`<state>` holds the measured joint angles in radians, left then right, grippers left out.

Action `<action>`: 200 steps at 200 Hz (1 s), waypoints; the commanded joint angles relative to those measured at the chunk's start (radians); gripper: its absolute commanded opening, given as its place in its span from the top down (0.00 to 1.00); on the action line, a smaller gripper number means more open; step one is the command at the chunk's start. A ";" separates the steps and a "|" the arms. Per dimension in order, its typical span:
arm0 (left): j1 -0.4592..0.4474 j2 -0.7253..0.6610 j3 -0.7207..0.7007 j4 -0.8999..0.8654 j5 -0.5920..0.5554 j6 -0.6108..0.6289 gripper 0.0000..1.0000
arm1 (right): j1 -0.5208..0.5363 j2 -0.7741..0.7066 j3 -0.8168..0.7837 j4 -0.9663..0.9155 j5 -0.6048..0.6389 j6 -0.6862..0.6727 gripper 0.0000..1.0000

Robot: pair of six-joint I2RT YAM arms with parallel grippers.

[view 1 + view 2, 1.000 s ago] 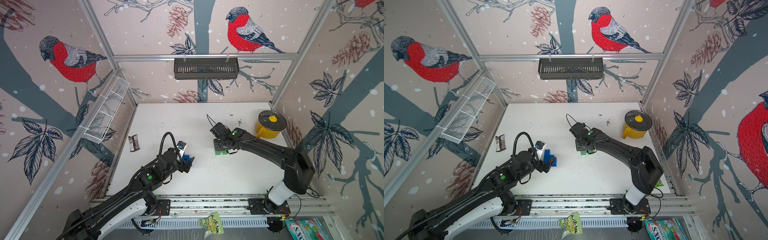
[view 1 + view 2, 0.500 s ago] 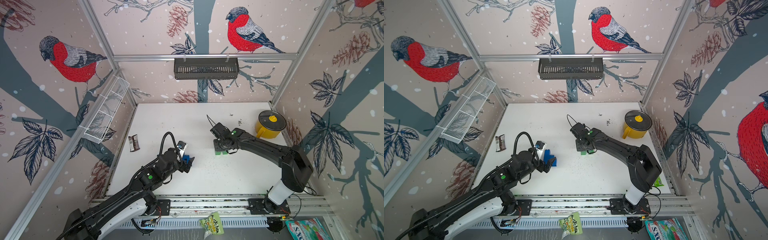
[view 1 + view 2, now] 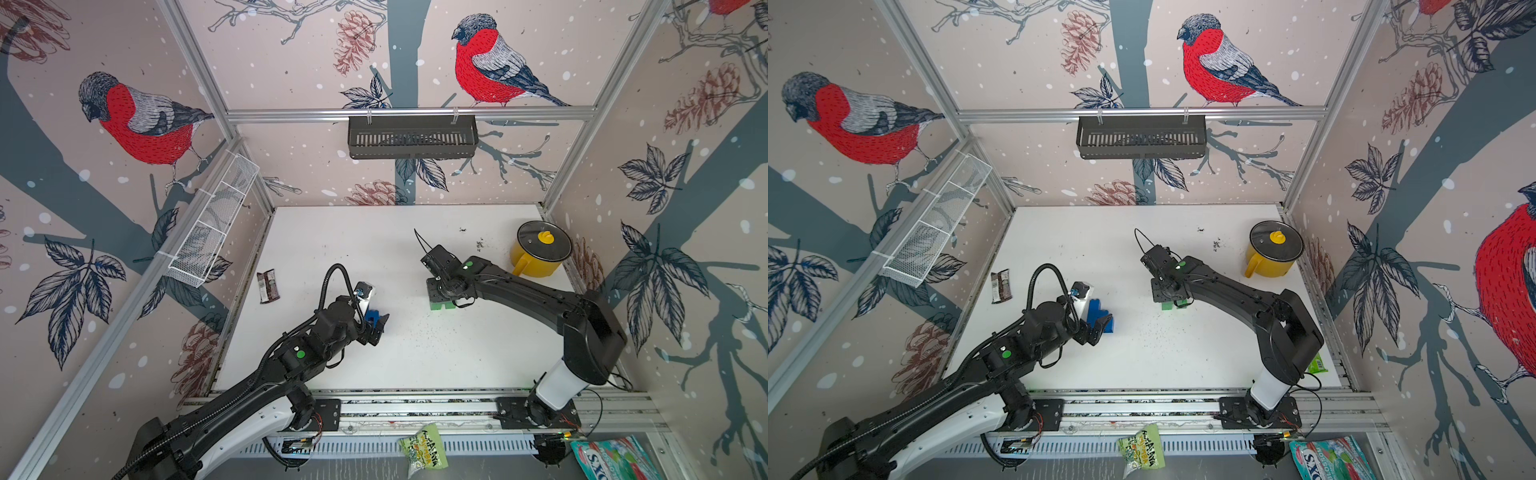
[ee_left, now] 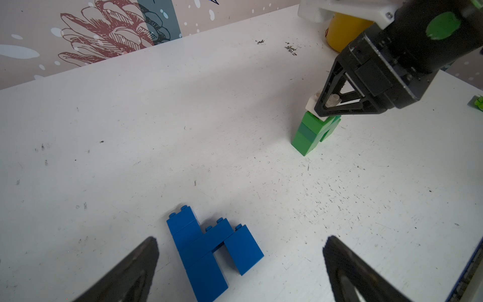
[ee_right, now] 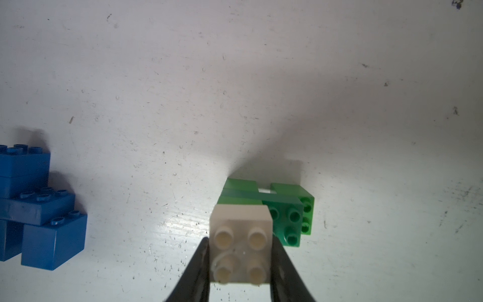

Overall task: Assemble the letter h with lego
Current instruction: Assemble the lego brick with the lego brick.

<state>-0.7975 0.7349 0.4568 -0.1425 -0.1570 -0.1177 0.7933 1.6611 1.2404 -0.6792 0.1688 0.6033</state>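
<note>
A blue lego h [image 4: 209,251] lies flat on the white table, also in both top views [image 3: 374,318] [image 3: 1100,318]. My left gripper [image 4: 240,243] hovers over it, open, with its fingers wide on either side and touching nothing. Further right stands a green lego stack [image 4: 311,133] [image 5: 287,209] [image 3: 441,305]. A white lego brick [image 5: 241,243] [image 4: 313,104] sits on the stack's taller column, slightly askew. My right gripper [image 5: 240,251] [image 3: 442,291] is shut on the white brick from above, one finger on each side.
A yellow pot [image 3: 540,253] with a dark lid stands at the back right. A dark snack wrapper [image 3: 268,286] lies near the left wall. A green packet [image 3: 1316,365] sits by the right arm's base. Dark crumbs [image 3: 480,245] dot the table.
</note>
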 commanded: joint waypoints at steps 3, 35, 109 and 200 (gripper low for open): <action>-0.002 0.001 0.008 0.011 0.007 -0.004 0.02 | 0.001 0.007 -0.006 -0.023 -0.021 0.019 1.00; -0.001 0.000 0.008 0.010 0.007 -0.005 0.02 | 0.001 0.002 -0.011 -0.024 -0.022 0.023 1.00; -0.002 0.003 0.009 0.011 0.008 -0.005 0.02 | 0.007 -0.024 -0.031 -0.016 -0.029 0.046 1.00; -0.002 0.008 0.009 0.009 0.008 -0.005 0.02 | 0.003 -0.015 -0.043 -0.010 -0.036 0.039 1.00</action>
<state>-0.7975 0.7429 0.4572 -0.1432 -0.1570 -0.1238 0.7975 1.6379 1.2053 -0.6472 0.1600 0.6327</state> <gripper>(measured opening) 0.984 0.341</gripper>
